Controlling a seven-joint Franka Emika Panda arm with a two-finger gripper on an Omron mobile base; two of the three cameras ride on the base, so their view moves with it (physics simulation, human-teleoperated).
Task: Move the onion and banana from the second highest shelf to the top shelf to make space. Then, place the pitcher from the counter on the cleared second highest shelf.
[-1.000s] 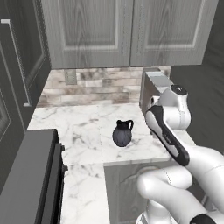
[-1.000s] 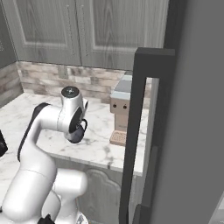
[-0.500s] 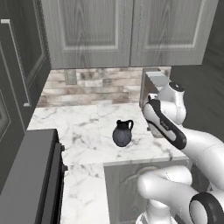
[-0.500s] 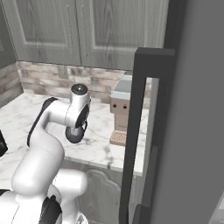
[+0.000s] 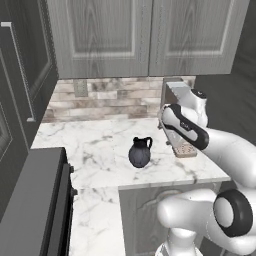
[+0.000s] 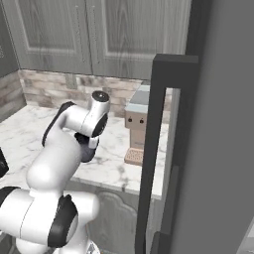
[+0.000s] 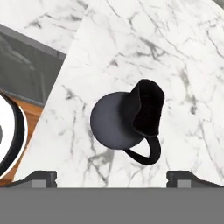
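The pitcher (image 5: 140, 152), a dark bulbous jug with a side handle, stands upright on the white marble counter (image 5: 90, 150) near its front edge. In the hand view I look down on the pitcher (image 7: 124, 120) from above, its spout and handle turned to the right. My gripper (image 7: 112, 178) is open and hangs above it, apart from it, with a fingertip low on each side and nothing between them. In the right base view my arm covers part of the pitcher (image 6: 87, 153). The onion, the banana, the second highest shelf and the top shelf are out of view.
A coffee machine (image 5: 177, 102) stands on the counter right of the pitcher, close to my forearm. The fridge's open dark door (image 6: 166, 149) stands at the right. A dark oven front (image 5: 30, 200) sits at the lower left. Grey wall cabinets (image 5: 150, 35) hang above the counter.
My arm has stretched forward and a little up over the counter. The gripper stays open and the pitcher has not moved.
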